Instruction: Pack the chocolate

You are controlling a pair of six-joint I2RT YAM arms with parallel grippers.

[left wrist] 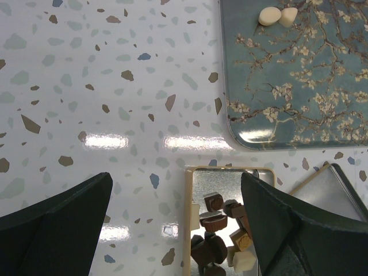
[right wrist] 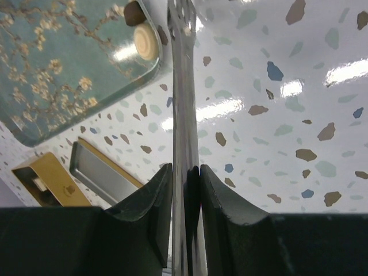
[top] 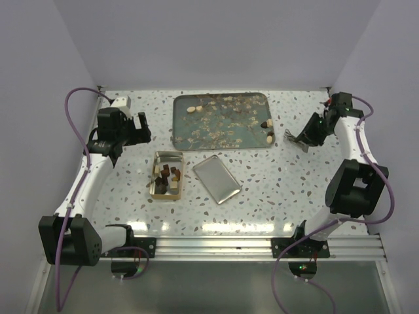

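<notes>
The gold tin (top: 156, 190) stands open left of centre and holds several brown and cream chocolates (top: 169, 175); they also show in the left wrist view (left wrist: 214, 221). A few more chocolates lie on the teal tray (top: 219, 140): two cream ones (top: 192, 109) at its far left and two dark and two cream ones (top: 269, 131) at its right edge. My left gripper (top: 139, 131) is open and empty, above bare table left of the tin (left wrist: 175, 184). My right gripper (top: 303, 138) is shut on thin metal tongs (right wrist: 184, 103), right of the tray.
The tin's silver lid (top: 217, 178) lies flat to the right of the tin. In the right wrist view the tongs' tip points near a cream chocolate (right wrist: 145, 41) at the tray corner. The white terrazzo table (top: 275, 190) is walled on three sides.
</notes>
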